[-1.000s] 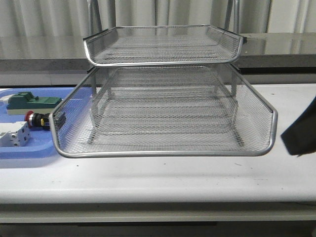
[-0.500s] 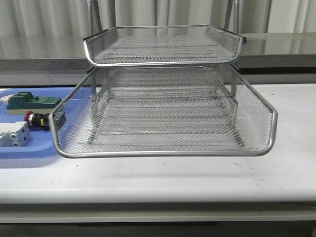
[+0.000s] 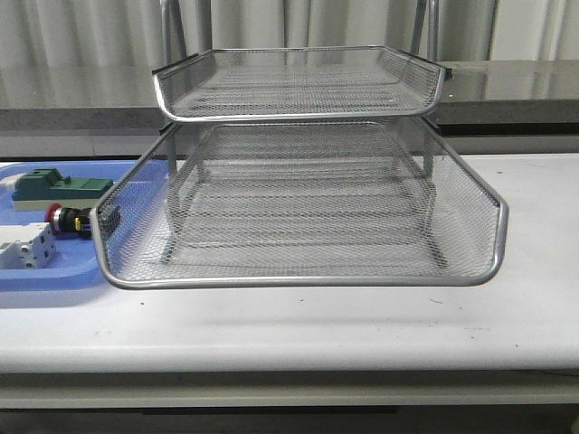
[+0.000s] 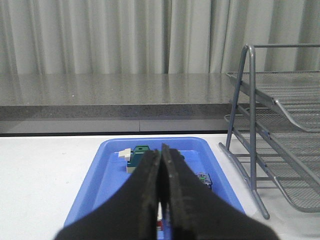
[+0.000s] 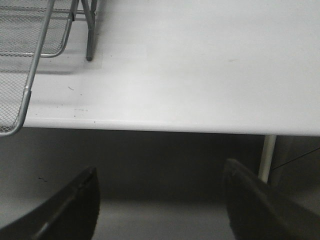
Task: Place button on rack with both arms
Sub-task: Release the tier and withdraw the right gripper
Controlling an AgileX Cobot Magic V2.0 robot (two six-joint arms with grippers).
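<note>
The button (image 3: 68, 220), red cap to the left, lies in the blue tray (image 3: 45, 276) just left of the rack (image 3: 298, 280). The rack is a silver wire-mesh stand in mid-table. Neither gripper shows in the front view. In the left wrist view my left gripper (image 4: 161, 149) is shut and empty, pointing level toward the blue tray (image 4: 107, 165). Its fingers (image 4: 145, 195) hide most of the button; only a blue-green end (image 4: 202, 179) shows beside them. My right gripper (image 5: 160, 167) is open and empty, above the table's front edge, right of the rack's corner (image 5: 30, 75).
A green-topped block (image 3: 50, 187) lies at the back of the blue tray and a white block (image 3: 27, 249) at its front. The green block also shows in the left wrist view (image 4: 139, 155). A grey counter and curtains stand behind the table.
The dark right arm seen at the right edge of the front view earlier has left that view. Rack, tray and button have not moved.
</note>
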